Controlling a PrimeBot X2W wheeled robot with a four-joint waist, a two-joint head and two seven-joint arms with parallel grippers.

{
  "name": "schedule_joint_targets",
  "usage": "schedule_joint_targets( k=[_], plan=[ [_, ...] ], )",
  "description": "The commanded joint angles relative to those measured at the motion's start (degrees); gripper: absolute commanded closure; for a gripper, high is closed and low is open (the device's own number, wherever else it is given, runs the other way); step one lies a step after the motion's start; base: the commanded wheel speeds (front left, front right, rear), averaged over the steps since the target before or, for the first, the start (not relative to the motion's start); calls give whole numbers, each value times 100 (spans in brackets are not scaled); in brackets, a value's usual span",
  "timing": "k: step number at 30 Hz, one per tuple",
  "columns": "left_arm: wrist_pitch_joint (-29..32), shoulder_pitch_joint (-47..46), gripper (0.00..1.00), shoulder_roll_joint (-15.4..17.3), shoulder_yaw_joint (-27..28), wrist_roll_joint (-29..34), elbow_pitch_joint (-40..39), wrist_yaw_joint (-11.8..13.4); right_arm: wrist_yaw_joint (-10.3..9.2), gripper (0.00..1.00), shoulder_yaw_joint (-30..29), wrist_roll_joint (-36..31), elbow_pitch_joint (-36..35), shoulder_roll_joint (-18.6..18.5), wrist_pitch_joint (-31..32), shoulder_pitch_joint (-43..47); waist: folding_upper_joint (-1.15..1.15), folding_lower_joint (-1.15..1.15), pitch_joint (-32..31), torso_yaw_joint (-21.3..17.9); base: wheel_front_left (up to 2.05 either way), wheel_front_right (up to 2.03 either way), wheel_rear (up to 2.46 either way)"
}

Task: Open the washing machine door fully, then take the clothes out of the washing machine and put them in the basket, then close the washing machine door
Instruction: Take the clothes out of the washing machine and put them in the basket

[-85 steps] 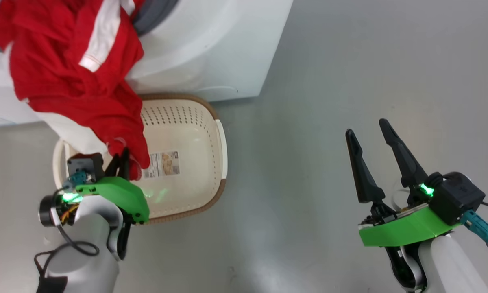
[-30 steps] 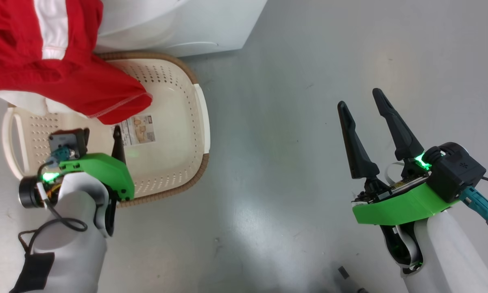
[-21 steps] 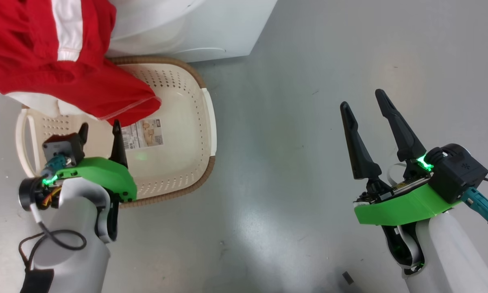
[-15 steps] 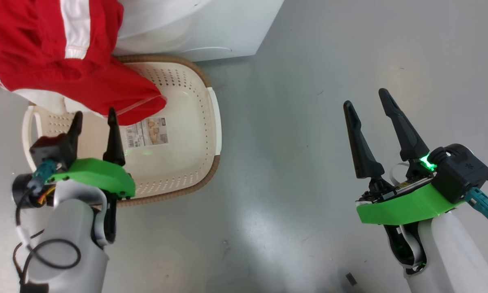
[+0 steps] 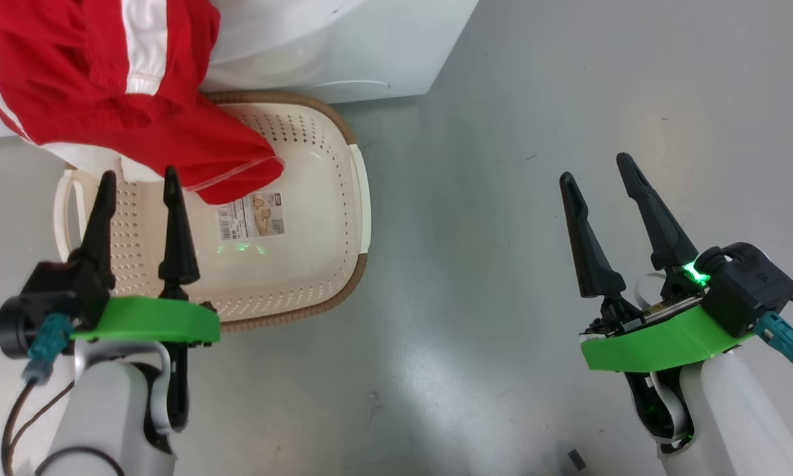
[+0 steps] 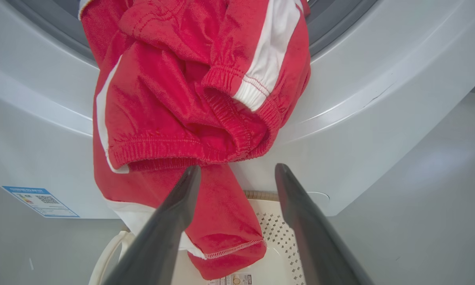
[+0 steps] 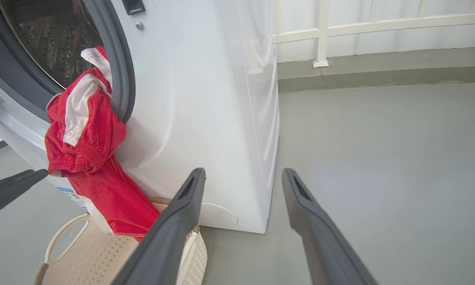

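1. A small blue label (image 6: 39, 201) sits at a lower front corner of the big white front-loading washing machine (image 5: 343, 46). It carries a square code and lines of print too small to read.
2. A paper label (image 5: 251, 215) lies on the inner bottom of the cream-white perforated plastic basket with a brown woven-look rim (image 5: 291, 318). It shows a barcode and small pictures, and its text is not legible.
3. White lettering cannot be made out on the bright red clothes with white stripes and white trim (image 5: 106, 86).
4. The basket stands on the grey floor (image 5: 502, 198), its far edge against the foot of the machine's front. It holds the paper label and the lower end of the clothes.
5. The clothes hang out of the perforated steel drum (image 7: 51, 35), over the grey rubber gasket (image 7: 118, 67) and down the machine's front. Their stitched red hem drops over the basket's far left corner, just beside the paper label. Whether it touches the bottom cannot be told.
6. The left gripper (image 5: 139, 173) is released, its two dark fingers spread with nothing between them. It hovers over the basket's near left part, tips just short of the hem.
7. The right gripper (image 5: 595, 167) is also spread and empty, over bare floor well to the right of the basket.
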Motion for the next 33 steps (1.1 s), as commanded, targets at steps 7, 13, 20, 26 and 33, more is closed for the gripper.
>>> schedule_joint_targets(
  k=[7, 13, 20, 26, 33],
  plan=[
    [41, 558, 0, 127, 209, 102, -1076, 246, 34, 0, 86, -19, -161, 7, -36, 186, 0, 0, -3, 27, 0, 0, 0],
    [369, 904, 0, 118, 146, 219, -2022, 479, 34, 0, 70, -6, -167, 7, -36, 175, 0, 0, 18, 56, 0, 0, 0],
    [613, 1155, 0, 131, 174, 239, -2638, 645, 34, 0, 87, 13, -156, 7, -36, 118, 0, 0, 47, 43, 0, 0, 0],
    [677, 1229, 0, 149, 210, 228, -2865, 718, 34, 0, 72, 10, -149, 7, -36, 108, 0, 0, 57, 36, 0, 0, 0],
    [689, 1217, 0, 195, 253, 200, -2883, 746, 34, 0, 82, 16, -156, 7, -36, 95, 0, 0, 67, 43, 0, 0, 0]
  ],
)
